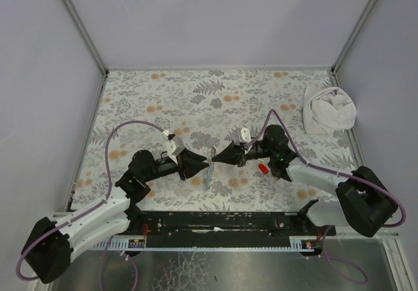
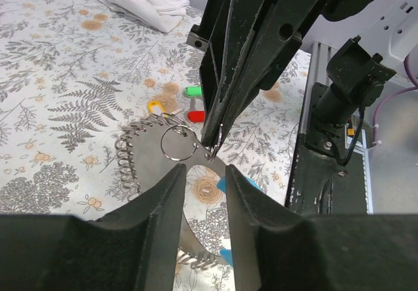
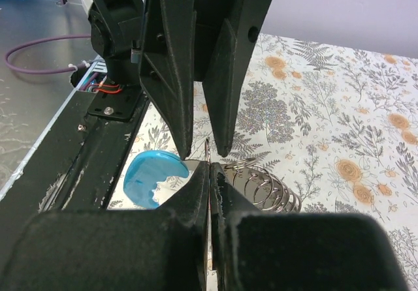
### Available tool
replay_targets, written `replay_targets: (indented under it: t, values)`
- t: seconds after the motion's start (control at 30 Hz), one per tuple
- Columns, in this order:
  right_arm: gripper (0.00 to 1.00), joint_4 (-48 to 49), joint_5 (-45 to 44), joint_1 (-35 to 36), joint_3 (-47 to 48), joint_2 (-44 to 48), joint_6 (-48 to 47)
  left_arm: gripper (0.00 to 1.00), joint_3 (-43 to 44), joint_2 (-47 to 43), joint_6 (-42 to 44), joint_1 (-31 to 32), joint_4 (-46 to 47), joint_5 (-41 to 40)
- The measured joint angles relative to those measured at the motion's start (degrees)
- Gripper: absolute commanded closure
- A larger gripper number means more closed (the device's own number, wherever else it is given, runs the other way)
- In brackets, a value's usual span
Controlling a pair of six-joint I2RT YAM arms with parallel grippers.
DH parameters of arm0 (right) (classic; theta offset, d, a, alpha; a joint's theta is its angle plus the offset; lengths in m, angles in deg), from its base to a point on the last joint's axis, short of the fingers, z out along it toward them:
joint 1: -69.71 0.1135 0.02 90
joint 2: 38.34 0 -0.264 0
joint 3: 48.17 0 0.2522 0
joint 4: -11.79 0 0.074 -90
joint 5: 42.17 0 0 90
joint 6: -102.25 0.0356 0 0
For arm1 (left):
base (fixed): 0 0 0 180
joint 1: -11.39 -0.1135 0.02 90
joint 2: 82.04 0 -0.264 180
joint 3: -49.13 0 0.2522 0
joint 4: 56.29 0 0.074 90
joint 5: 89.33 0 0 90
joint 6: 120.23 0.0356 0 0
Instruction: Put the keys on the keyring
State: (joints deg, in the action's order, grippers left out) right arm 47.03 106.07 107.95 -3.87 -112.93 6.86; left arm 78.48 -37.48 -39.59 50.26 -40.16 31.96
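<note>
Left gripper (image 2: 205,170) nearest, part-open, straddling keyring (image 2: 163,146), no clear hold. Right gripper (image 3: 210,173) clamped on ring's thin wire edge. Keys (image 2: 196,116) loose on tabletop (image 2: 52,76) beyond. Ring likely light, stiff, slippery; keys tiny, so pinch plastic heads.

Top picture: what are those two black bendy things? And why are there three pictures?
They are two robot arms with two-finger pinchers called grippers. One camera looks down from above; one rides on each wrist. On the flowery table are a white cloth, a red key, a green key and a yellow key. The keyring is the springy grey and blue hoop. The right gripper is pinched shut on a small wire ring beside it. The left gripper is open, close by.
</note>
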Motion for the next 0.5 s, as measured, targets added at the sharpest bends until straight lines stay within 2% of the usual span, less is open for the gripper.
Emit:
replay_targets:
  t: [0.5]
  values:
    - [1.00, 1.79, 3.56, 0.00, -0.02, -2.01, 1.60, 0.76, 0.00, -0.61, -0.07, -0.04, 0.76, 1.36]
